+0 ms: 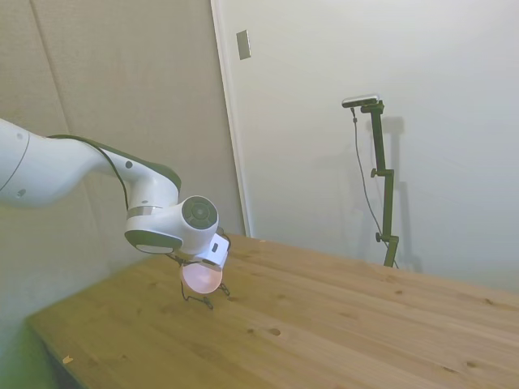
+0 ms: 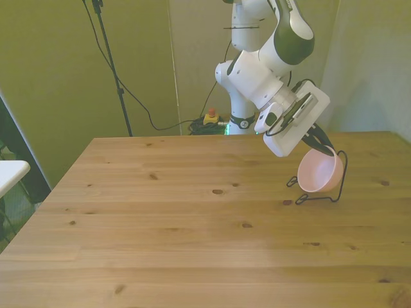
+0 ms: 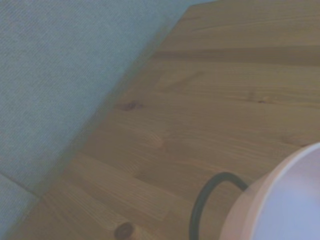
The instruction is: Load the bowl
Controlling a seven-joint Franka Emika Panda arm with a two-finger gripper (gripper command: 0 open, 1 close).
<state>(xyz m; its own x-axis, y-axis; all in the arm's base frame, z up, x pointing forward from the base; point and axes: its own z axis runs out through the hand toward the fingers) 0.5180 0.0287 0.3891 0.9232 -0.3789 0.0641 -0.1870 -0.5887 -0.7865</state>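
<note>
Nowhere on the bowl, the arm or the table can any writing or brand be read. Nearest in the front view lies the bare wooden table (image 2: 192,244). Beyond it, toward the front view's right, the pale pink bowl (image 2: 319,172) stands tilted on its side in a black wire stand (image 2: 339,186), its hollow turned sideways, toward the front view's left and the camera. The gripper is angled down at the bowl's upper rim; its dark fingers are at the rim, but whether they clamp it I cannot tell. Behind, the white arm (image 2: 263,70) bends down from above.
</note>
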